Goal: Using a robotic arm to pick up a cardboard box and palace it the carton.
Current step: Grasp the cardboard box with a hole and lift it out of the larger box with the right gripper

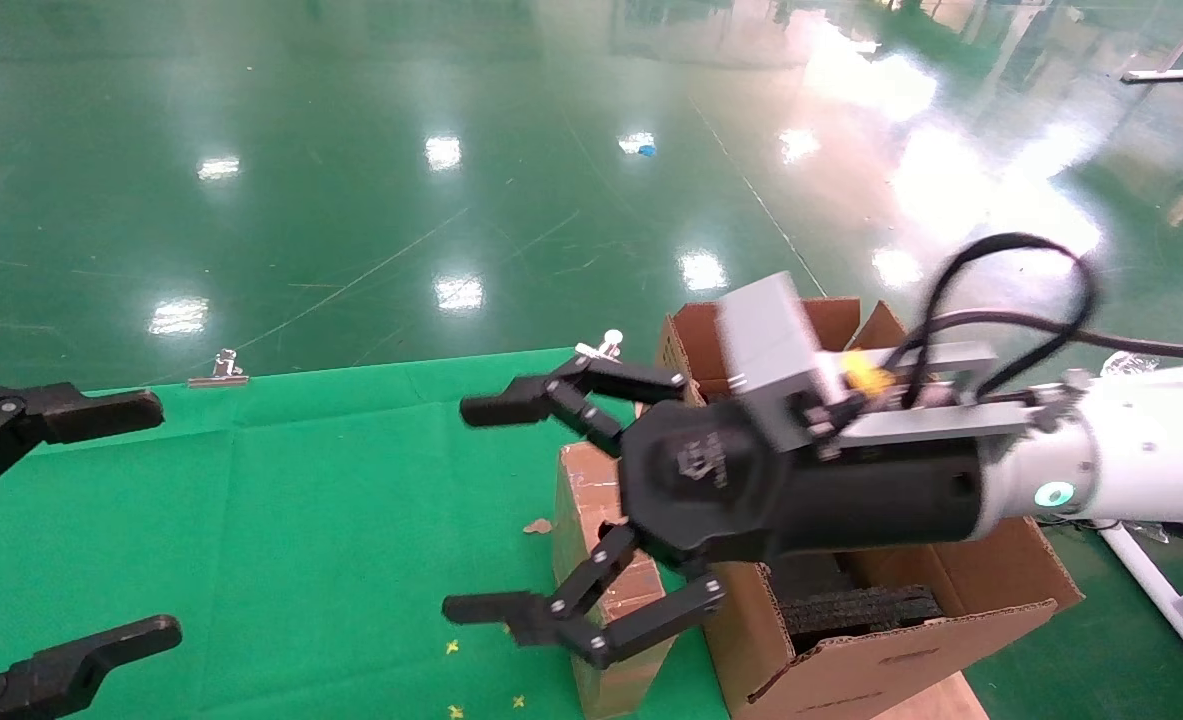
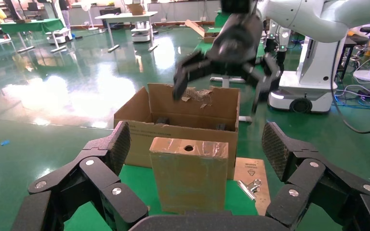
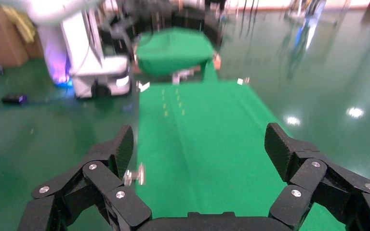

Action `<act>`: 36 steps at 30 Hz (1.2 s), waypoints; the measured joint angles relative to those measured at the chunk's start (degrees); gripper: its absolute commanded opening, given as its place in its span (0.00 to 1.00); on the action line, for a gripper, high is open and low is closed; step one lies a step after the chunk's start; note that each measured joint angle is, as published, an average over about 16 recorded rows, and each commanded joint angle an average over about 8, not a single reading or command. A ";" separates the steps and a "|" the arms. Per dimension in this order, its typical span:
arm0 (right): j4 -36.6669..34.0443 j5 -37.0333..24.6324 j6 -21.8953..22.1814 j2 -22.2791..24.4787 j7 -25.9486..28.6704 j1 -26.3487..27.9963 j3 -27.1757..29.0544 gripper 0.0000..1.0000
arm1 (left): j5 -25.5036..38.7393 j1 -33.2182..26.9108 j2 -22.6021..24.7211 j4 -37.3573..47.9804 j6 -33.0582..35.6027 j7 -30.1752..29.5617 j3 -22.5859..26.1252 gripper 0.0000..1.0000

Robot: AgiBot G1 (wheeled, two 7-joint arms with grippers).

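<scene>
Right tool (image 1: 481, 510) on the robotic arm (image 1: 1131, 465) — fingers spread wide, nothing between them, raised above the bench (image 1: 281, 500) in front of the carton (image 1: 891, 640). From the left wrist view, same tool (image 2: 219, 79) seen above the carton's (image 2: 183, 120) torn rear flap, pinching nothing. From its own wrist view, right tool (image 3: 200, 149) spread, with only green cloth visible between the fingers.

Cardboard box (image 1: 596, 560) standing on edge on the bench, right against the carton's near wall, largely hidden behind the right tool in the head view. In the left wrist view, cardboard box (image 2: 189, 175) upright, taped face shiny, round hole in its narrow top side, carton directly behind it.

Left tool (image 1: 66, 530) at the left edge of the head view, high over the bench, well apart from the box — fingers spread, empty. In its own view, left tool (image 2: 197, 154) fingers splayed either side of the box without touching it.

Black foam padding (image 1: 861, 605) inside the carton. Metal binder clip (image 1: 219, 370) on the bench's far edge; another (image 1: 601, 347) near the carton's corner.
</scene>
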 measured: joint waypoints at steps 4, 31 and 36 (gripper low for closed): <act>0.82 -7.59 -0.65 -2.15 3.30 4.53 -4.16 1.00 | -0.01 -0.01 0.00 0.01 0.00 0.01 0.02 1.00; 2.05 -34.16 -5.52 -14.21 21.92 50.68 -52.01 1.00 | -0.09 -0.04 -0.05 0.02 -0.04 0.07 0.14 1.00; 2.22 -33.25 -4.71 -14.69 23.23 54.66 -59.58 1.00 | -0.10 -0.05 -0.06 0.02 -0.05 0.08 0.16 1.00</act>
